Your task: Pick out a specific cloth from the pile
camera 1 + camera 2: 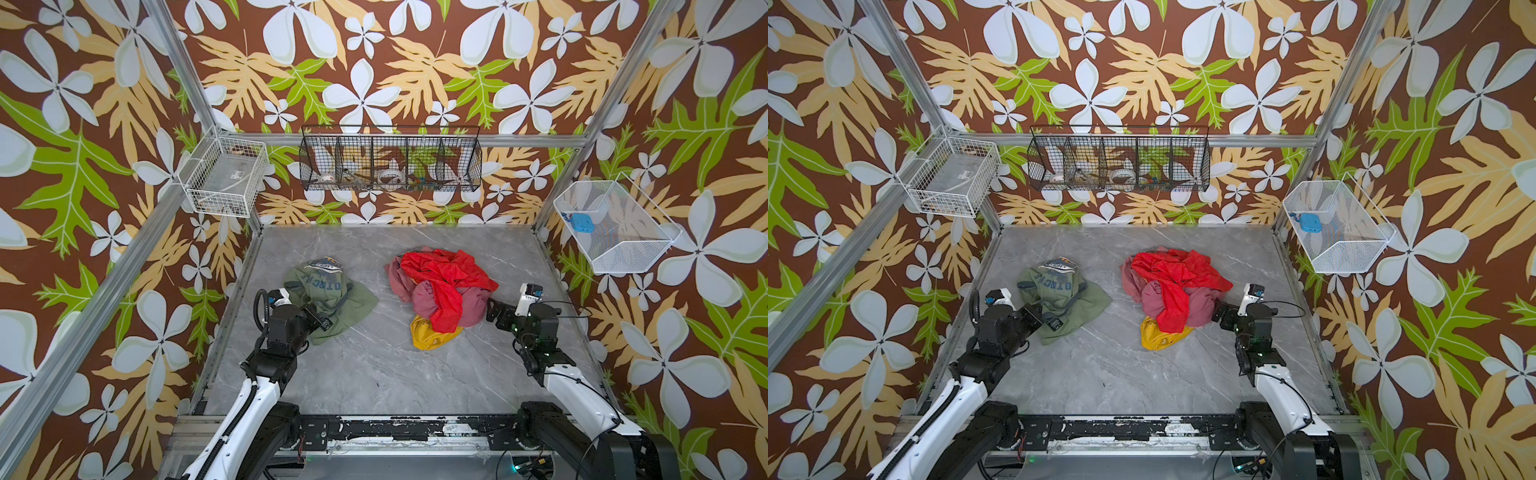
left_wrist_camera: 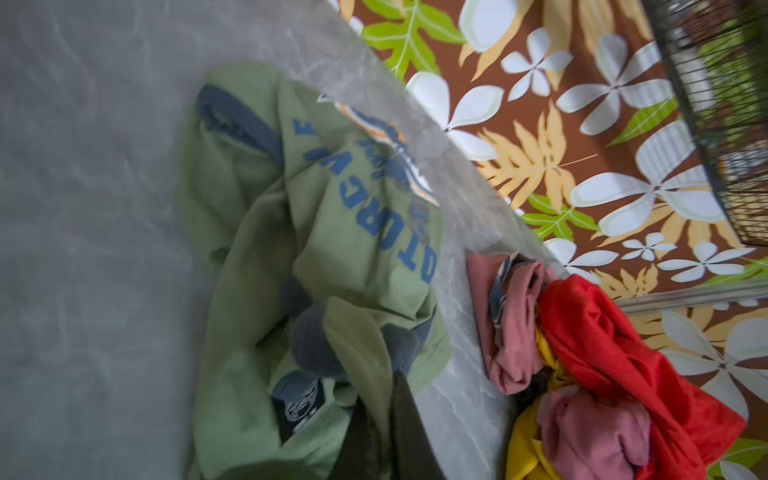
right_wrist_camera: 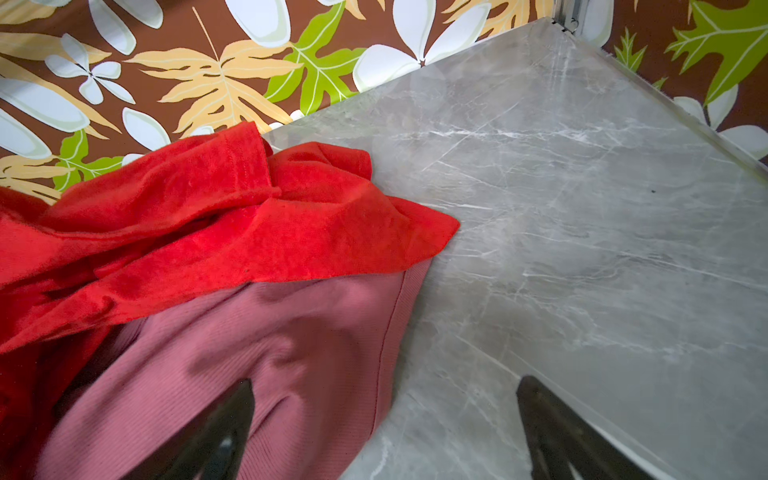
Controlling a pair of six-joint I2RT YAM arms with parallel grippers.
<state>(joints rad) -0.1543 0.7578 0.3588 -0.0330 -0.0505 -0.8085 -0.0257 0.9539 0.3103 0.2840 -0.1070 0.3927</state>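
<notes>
PROGRESS: extraction judged essentially complete | olive-green cloth (image 1: 332,291): on surface (image 1: 374,374), well apart from pile (image 1: 440,286) | left pincer (image 1: 322,320): clamped on cloth's near edge | right pincer (image 1: 496,313): jaws apart, empty, beside pile | REMAINING: probably release only

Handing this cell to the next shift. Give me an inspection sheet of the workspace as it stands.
Surface: grey marble table, no spills seen.
Job's things: the cloth, olive-green, lies apart from the pile of red, pink and yellow garments.
Clutter: nothing seen.
Grippers: left gripper shut on the cloth; right gripper open at the pile's edge.
Cables: black hose loops at the left wrist, thin cable at the right; neither lies on fabric.
Surroundings: floral walls; black wire basket, white wire basket, white mesh basket hung above.
</notes>
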